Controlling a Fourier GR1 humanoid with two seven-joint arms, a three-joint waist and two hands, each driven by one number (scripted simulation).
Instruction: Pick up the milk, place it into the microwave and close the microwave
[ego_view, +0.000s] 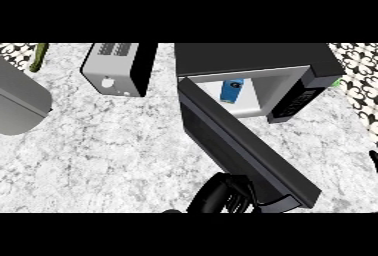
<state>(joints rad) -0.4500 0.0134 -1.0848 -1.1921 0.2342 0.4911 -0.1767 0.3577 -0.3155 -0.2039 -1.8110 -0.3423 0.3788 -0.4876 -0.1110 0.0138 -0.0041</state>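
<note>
The black microwave (258, 57) stands at the back right with its cavity showing. Its door (244, 145) is swung wide open towards me, hinged at the left. The milk, a small blue carton (231, 91), stands inside the cavity on the pale floor, free of any hand. My left hand (221, 195) is at the lower edge, just left of the door's free end. Its fingers are curled round the door's lower edge, gripping it.
A silver and black toaster-like box (118, 67) stands at the back, left of the microwave. A large grey rounded object (18, 105) fills the left edge, with a green vegetable (38, 56) behind it. The marble counter (111, 150) ends at the right, where patterned floor shows.
</note>
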